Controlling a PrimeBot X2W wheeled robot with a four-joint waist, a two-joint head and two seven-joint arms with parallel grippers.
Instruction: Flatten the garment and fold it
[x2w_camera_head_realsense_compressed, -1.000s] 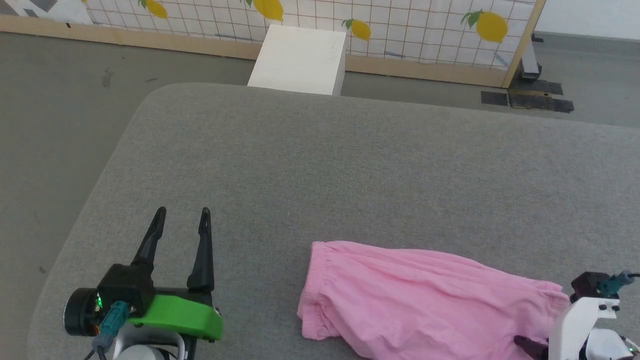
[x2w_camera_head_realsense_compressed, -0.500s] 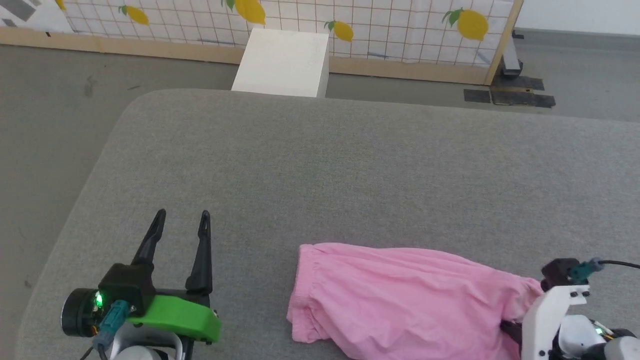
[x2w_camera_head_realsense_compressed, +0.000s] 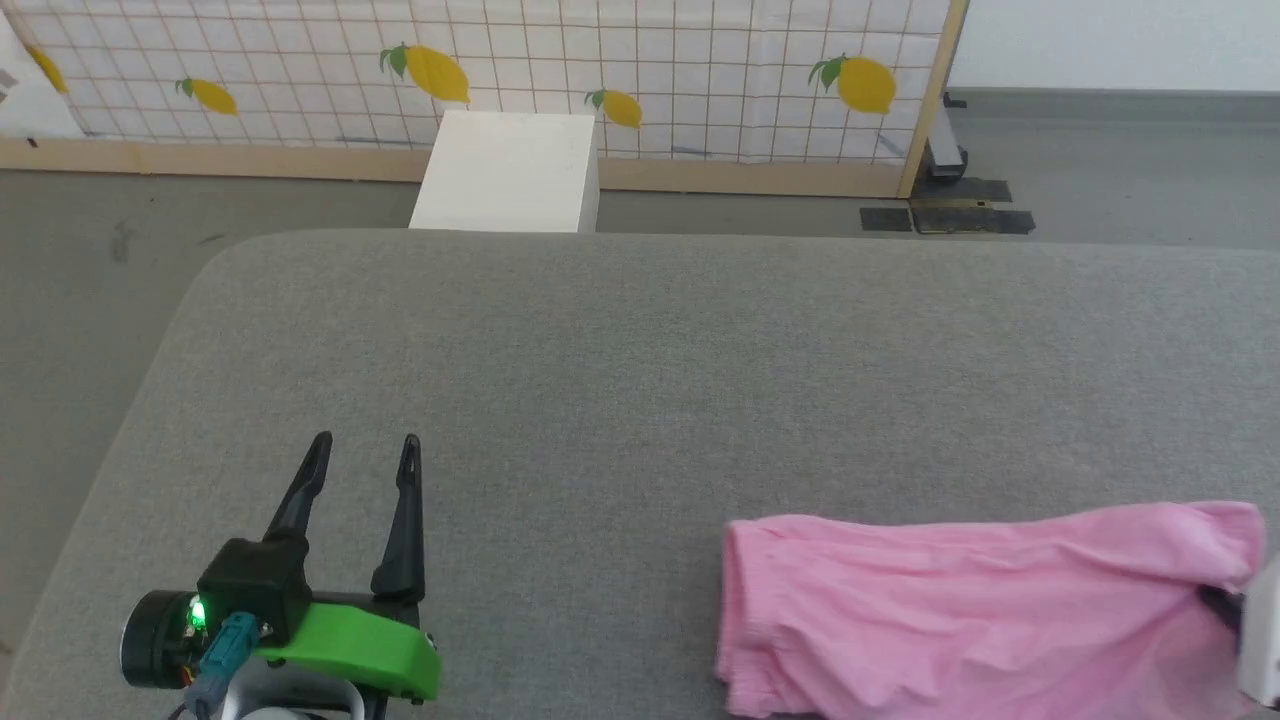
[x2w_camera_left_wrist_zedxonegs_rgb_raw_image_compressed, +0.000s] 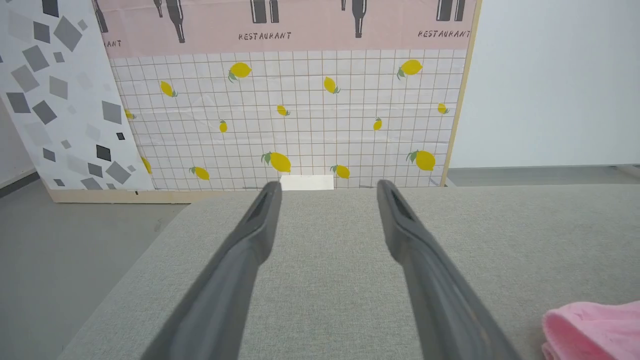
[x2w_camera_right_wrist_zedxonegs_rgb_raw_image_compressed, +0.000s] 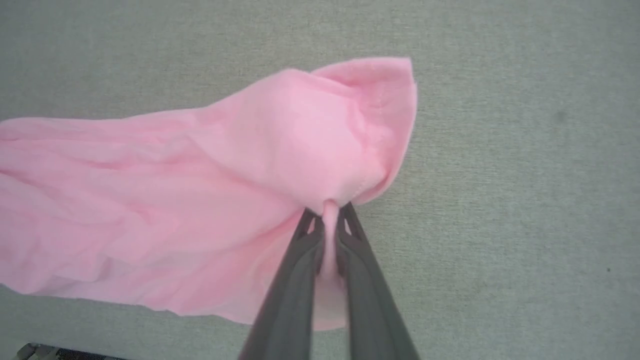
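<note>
The pink garment (x2w_camera_head_realsense_compressed: 960, 610) lies wrinkled on the grey padded table (x2w_camera_head_realsense_compressed: 640, 380) at the lower right of the head view. Its corner (x2w_camera_left_wrist_zedxonegs_rgb_raw_image_compressed: 595, 327) shows at the lower right of the left wrist view. In the right wrist view my right gripper (x2w_camera_right_wrist_zedxonegs_rgb_raw_image_compressed: 327, 212) is shut on a pinched fold near the garment's (x2w_camera_right_wrist_zedxonegs_rgb_raw_image_compressed: 240, 180) hemmed end, which is lifted and draped over the fingertips. My left gripper (x2w_camera_head_realsense_compressed: 365, 445) rests at the lower left, open and empty, well left of the garment. The same open left gripper (x2w_camera_left_wrist_zedxonegs_rgb_raw_image_compressed: 327, 187) points along the table.
A white box (x2w_camera_head_realsense_compressed: 505, 175) stands on the floor beyond the table's far edge, before a lemon-patterned screen (x2w_camera_head_realsense_compressed: 600, 70). The table's rounded left corner (x2w_camera_head_realsense_compressed: 215, 270) drops to grey floor. Bare table surface lies ahead of both grippers.
My right gripper has shut on the garment's right end and pulled it rightward. The head view has shifted. The left gripper stays open in place.
</note>
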